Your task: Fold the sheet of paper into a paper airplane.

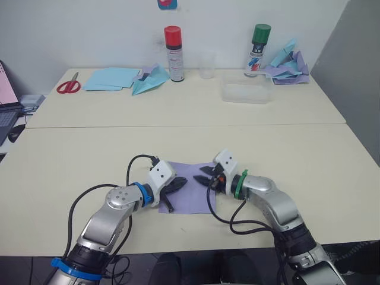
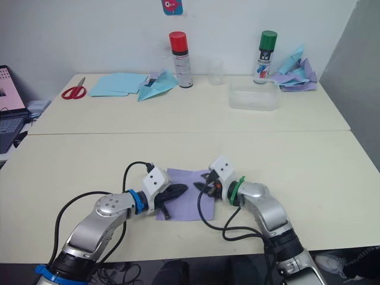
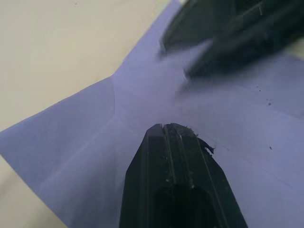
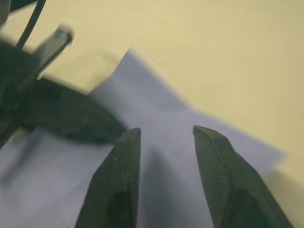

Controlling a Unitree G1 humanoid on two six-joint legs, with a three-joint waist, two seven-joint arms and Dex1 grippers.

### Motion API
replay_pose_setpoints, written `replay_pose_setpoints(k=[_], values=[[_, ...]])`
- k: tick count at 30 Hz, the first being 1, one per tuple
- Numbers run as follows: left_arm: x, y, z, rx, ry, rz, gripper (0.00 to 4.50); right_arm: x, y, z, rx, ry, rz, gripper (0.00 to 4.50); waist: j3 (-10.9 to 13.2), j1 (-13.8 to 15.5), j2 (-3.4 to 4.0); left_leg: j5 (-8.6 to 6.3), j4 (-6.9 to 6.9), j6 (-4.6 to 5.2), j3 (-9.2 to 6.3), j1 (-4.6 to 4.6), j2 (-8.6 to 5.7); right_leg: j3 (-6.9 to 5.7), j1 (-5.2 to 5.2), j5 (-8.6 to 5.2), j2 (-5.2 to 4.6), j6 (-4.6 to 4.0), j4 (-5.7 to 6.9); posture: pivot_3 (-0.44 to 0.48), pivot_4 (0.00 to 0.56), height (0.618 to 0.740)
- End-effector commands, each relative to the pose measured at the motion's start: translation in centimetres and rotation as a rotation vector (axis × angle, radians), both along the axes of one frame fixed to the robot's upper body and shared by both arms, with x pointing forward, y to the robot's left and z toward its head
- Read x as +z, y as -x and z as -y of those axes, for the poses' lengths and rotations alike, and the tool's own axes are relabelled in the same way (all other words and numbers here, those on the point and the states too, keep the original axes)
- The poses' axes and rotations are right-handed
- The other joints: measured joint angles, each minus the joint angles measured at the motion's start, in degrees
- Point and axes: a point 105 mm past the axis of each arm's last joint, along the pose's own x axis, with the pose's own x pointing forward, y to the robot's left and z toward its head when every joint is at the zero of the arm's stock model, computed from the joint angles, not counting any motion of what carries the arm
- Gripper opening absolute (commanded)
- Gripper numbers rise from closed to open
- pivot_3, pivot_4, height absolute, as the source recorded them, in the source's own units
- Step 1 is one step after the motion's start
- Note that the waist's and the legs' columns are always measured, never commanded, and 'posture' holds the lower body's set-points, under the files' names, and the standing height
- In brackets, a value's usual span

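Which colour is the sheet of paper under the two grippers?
Lavender; the sheet of paper shows best in the right eye view.

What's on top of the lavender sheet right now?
Both grippers sit over the sheet of paper: the left gripper, fingers shut, and the right gripper, fingers open, tips facing. The paper lies creased on the table, its sides a little raised; whether the tips press it is unclear.

Even, bright indoor light with soft shadows and no glare on the table [image 1: 249,142]; both wrist views are close and blurred, the far gripper smeared out of focus.
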Motion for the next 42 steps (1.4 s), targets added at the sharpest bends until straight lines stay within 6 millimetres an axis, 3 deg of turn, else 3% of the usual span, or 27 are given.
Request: replay_pose_setpoints(k=[1, 7, 14, 17, 20, 21, 28, 42], values=[[-2.0, 0.4, -0.1, 0.019, -0.018, -0.072, 0.0, 2.0, -0.6, 1.4, -0.067, -0.045, 0.058, 1.86, 0.0, 0.1, 0.0, 0.0, 0.0, 0.0, 0.0, 0.0, -0.02, 0.0, 0.0, 0.0, -0.01, 0.0, 0.0, 0.0, 0.15, 0.74], [-2.1, 0.3, 0.3, 0.007, -0.014, -0.075, 0.0, 1.5, -0.3, 2.0, -0.094, -0.04, 0.012, 1.86, 0.0, 0.2, 0.02, 0.0, 0.0, 0.0, -0.02, 0.0, -0.02, -0.03, 0.0, 0.0, -0.02, 0.0, 0.03, 0.0, 0.15, 0.74], [-2.0, 0.5, 0.4, -0.012, -0.011, -0.078, 0.0, 1.1, 0.4, 0.8, -0.065, -0.062, -0.064, 1.86, 0.0, 0.3, 0.02, 0.0, 0.02, 0.0, -0.02, -0.01, -0.03, -0.03, 0.01, 0.0, -0.03, 0.01, 0.03, 0.0, 0.15, 0.74], [-2.0, 0.4, 0.3, -0.012, -0.011, -0.078, 0.0, 1.1, 0.4, 0.6, -0.052, -0.046, -0.051, 1.29, 0.0, 0.3, 0.02, 0.0, 0.02, 0.0, -0.01, -0.01, -0.04, -0.02, 0.01, 0.0, -0.03, 0.01, 0.03, 0.0, 0.15, 0.74], [-2.0, 0.4, 0.4, -0.016, -0.011, -0.078, 0.0, 1.1, 0.4, 0.4, -0.023, -0.01, 0.005, 0.2, 0.0, 0.3, 0.02, 0.0, 0.02, 0.0, -0.02, -0.01, -0.04, -0.03, 0.01, 0.0, -0.03, 0.01, 0.02, 0.0, 0.15, 0.74], [-2.0, 0.5, 0.5, -0.019, -0.011, -0.078, 0.0, 1.2, 0.4, 0.4, -0.018, -0.005, 0.019, 0.02, 0.0, 0.3, 0.02, 0.0, 0.02, 0.0, -0.02, -0.01, -0.04, -0.03, 0.01, 0.0, -0.03, 0.0, 0.02, 0.0, 0.15, 0.74], [-2.0, 0.6, 0.6, -0.025, -0.013, -0.08, 0.0, 1.1, 0.7, -0.4, 0.051, 0.077, 0.116, 0.02, 0.0, 0.3, 0.02, 0.0, 0.02, 0.0, -0.02, -0.01, -0.04, -0.03, 0.01, 0.0, -0.03, 0.01, 0.02, 0.0, 0.15, 0.74], [-1.9, 0.5, 0.3, -0.022, -0.023, -0.078, 0.0, -1.1, 1.1, -1.3, 0.2, 0.329, 0.26, 0.02, 0.0, 0.3, 0.02, 0.0, 0.02, 0.0, -0.01, 0.01, -0.03, -0.03, 0.01, 0.0, -0.01, 0.0, 0.03, 0.0, 0.15, 0.74]])
